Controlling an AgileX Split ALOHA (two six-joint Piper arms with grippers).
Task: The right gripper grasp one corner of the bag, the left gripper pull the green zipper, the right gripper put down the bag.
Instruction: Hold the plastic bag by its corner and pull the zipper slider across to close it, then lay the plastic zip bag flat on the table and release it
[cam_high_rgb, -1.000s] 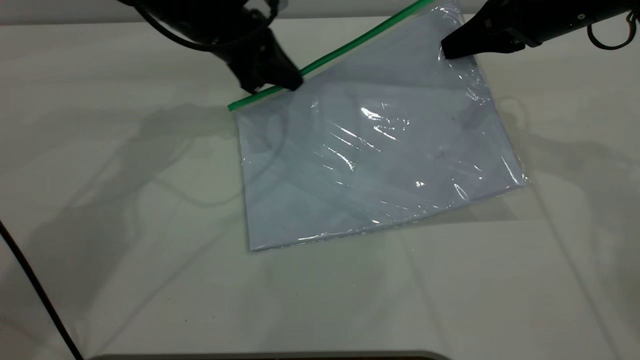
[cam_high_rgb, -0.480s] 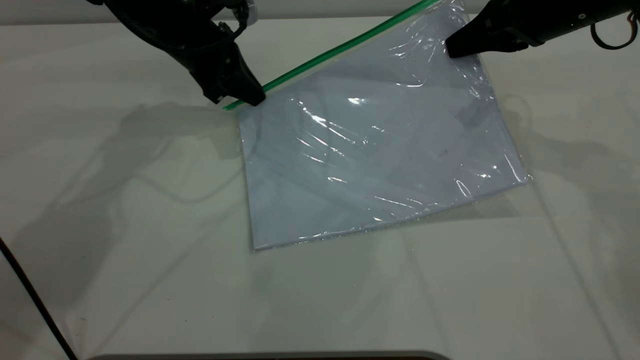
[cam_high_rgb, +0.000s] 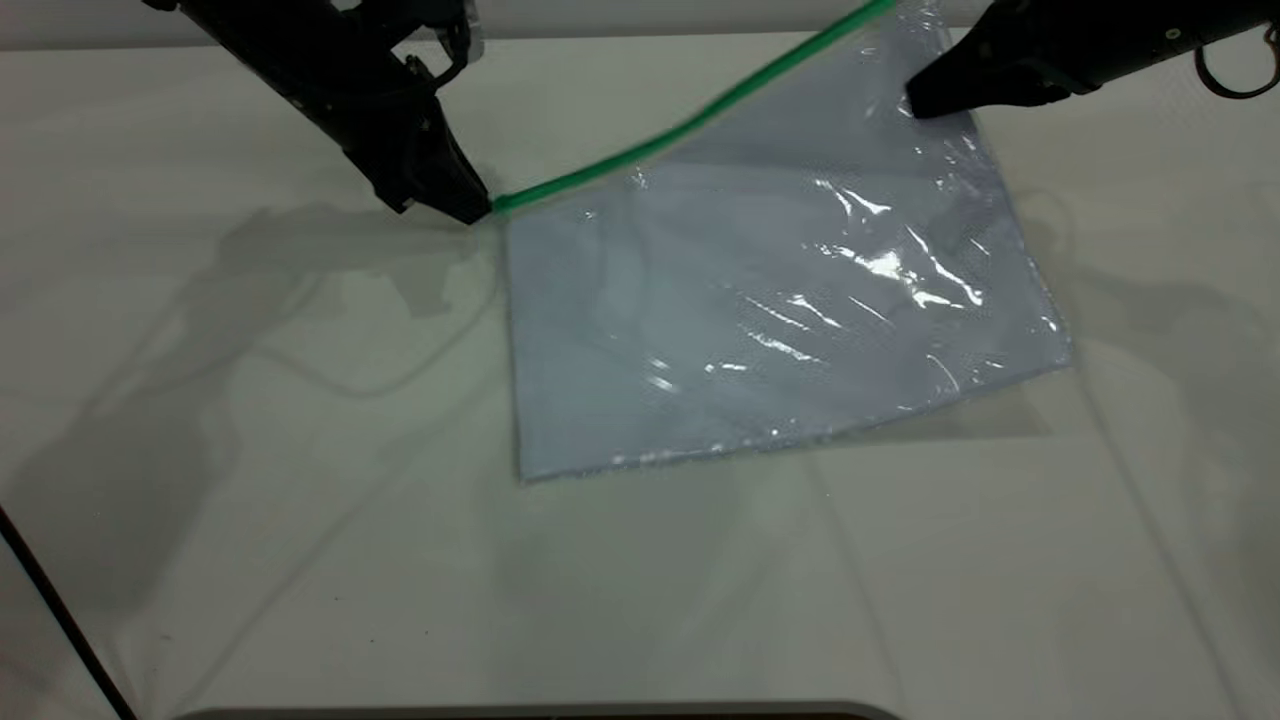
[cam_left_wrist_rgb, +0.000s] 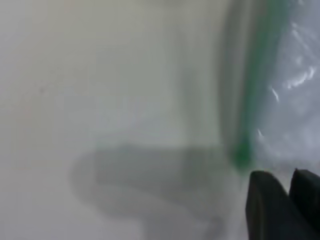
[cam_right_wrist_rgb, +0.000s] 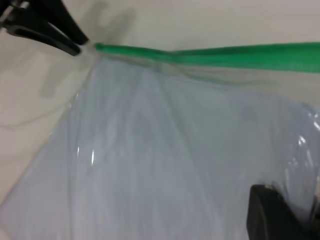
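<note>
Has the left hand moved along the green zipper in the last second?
Yes. The left hand slid leftward along the green zipper to its end, away from the right hand, which kept holding the bag at its far corner.

The large flat clear plastic bag (cam_high_rgb: 780, 310) lies on the white table (cam_high_rgb: 300, 560), right of centre. The narrow green zipper strip (cam_high_rgb: 690, 122) runs along its far edge, between the left black pointed gripper (cam_high_rgb: 470, 205) and the right black tapered gripper (cam_high_rgb: 925, 100).

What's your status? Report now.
Left gripper at the green zipper's table end. Right gripper shut on the bag, corner lifted. Nothing in the way.
</note>
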